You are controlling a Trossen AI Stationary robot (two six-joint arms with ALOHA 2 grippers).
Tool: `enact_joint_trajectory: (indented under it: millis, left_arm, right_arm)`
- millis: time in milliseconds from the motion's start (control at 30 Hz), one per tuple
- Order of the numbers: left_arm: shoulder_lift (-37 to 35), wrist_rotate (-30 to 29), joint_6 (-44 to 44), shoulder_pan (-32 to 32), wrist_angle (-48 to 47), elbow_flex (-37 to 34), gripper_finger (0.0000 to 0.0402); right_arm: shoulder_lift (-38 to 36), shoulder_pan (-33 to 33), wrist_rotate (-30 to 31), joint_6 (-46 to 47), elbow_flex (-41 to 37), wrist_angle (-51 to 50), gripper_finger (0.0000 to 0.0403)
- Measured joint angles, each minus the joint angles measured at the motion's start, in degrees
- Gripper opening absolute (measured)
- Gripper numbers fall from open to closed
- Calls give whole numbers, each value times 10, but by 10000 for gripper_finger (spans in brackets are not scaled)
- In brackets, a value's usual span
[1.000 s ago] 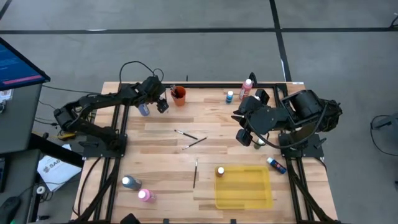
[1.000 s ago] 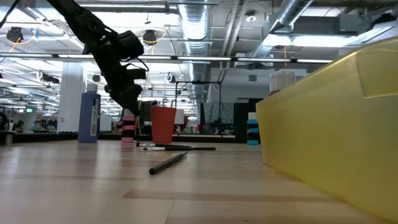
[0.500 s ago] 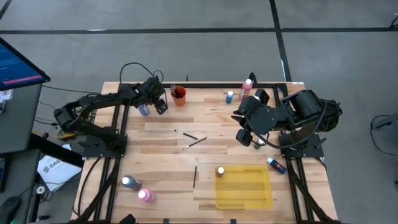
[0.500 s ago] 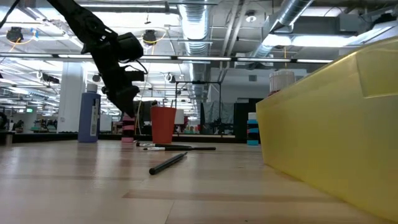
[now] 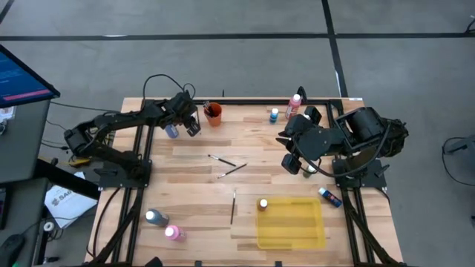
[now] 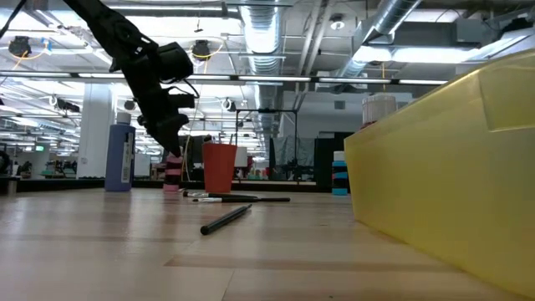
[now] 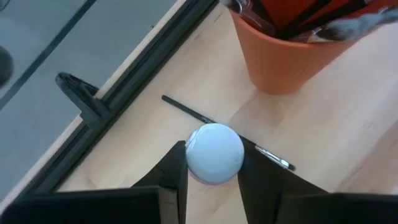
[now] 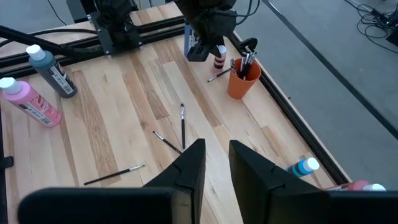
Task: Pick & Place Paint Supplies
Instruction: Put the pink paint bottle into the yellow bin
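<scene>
A small pink paint bottle (image 7: 214,180) with a white cap (image 7: 215,152) stands upright on its base at the table's far left, beside the orange cup (image 7: 292,53) that holds brushes. My left gripper (image 7: 214,163) (image 5: 194,126) is shut on it. A tall blue bottle (image 5: 172,131) stands just left of that gripper. My right gripper (image 8: 216,163) (image 5: 291,163) hangs high over the table's right half, its fingers a narrow gap apart with nothing between them. Loose brushes (image 5: 221,159) (image 5: 233,206) lie mid-table. My left gripper pinches the small bottle at its white cap (image 7: 191,163), one finger (image 7: 177,180) on each side of it. The fingers slant down from the table's left. The bottle stands upright with its base (image 6: 173,187) on the table.
A flat yellow tray (image 5: 297,231) lies near the front right, with a white-capped bottle (image 5: 263,203) at its far left corner. More bottles stand at the front left (image 5: 154,217) (image 5: 173,233), far right (image 5: 295,106) (image 5: 274,114) and right edge (image 5: 329,196). A brush (image 7: 186,109) lies by the cup.
My left gripper has kept its place beside the orange cup and shut its fingers from wide open onto the small bottle's cap. The bottle has stayed upright on the table.
</scene>
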Motion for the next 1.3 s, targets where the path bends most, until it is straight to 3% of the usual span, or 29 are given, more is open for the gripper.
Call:
enact_joint_trajectory:
  millis: [267,433,700,800,967,1300]
  left_arm:
    - [-92,0,-57,-53,-47,-1,85]
    - [-185,20,-165,-109,-73,-1,85]
    - [-271,95,-287,-319,-13,-1,85]
    - [-265,84,-322,-411,61,-1,85]
    - [-215,-5,-347,-532,116,20,85]
    - [-28,-41,-317,-626,115,169,85]
  right_arm:
    - [0,0,0,0,0,0,68]
    - [0,0,0,0,0,3,68]
    - [0,0,0,0,0,7,68]
    - [0,-3,0,0,0,10,68]
    - [0,-10,0,0,0,22,68]
    - [0,-34,0,5,0,23,68]
